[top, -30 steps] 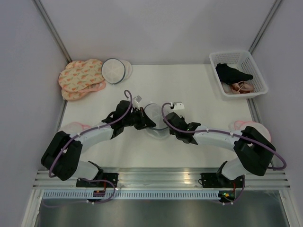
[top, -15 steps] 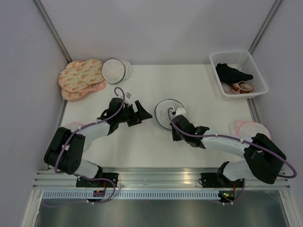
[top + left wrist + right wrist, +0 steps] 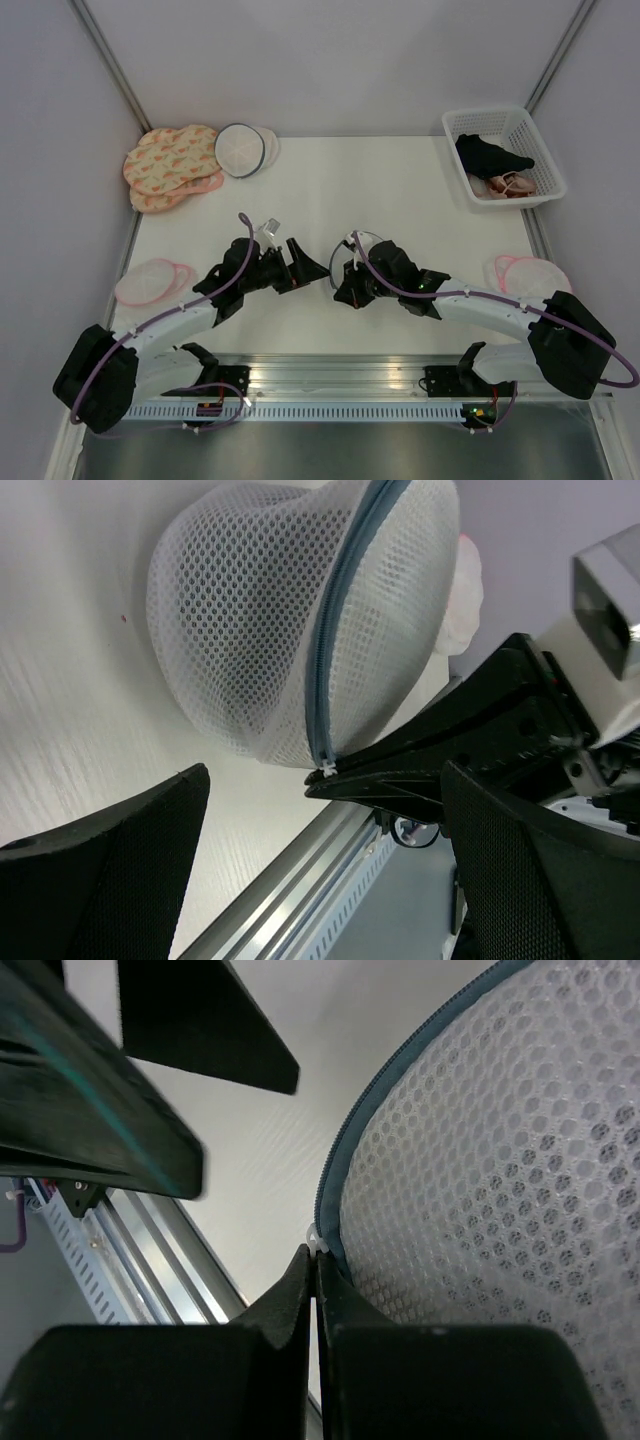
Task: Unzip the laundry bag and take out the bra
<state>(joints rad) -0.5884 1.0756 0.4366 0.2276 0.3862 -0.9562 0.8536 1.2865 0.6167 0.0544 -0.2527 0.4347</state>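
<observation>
Now that the right gripper [image 3: 313, 1257] is clamping together on the zipper pull [image 3: 322, 770], the left gripper [image 3: 308, 260], jaws apart, is swinging back in toward the laundry bag [image 3: 250, 630] just ahead of its tips; unzipping is looking ready to start; the bra [image 3: 490, 155] is lying in the basket [image 3: 482, 113], well off from both.

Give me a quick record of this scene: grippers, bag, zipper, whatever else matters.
left gripper: open, holding nothing, facing the bag
right gripper: shut on the zipper pull
laundry bag: white mesh, held up off the table by the right gripper
zipper: grey, closed along its visible length
bag contents: nothing dark visible through the mesh
basket: far right, holds a black garment
</observation>
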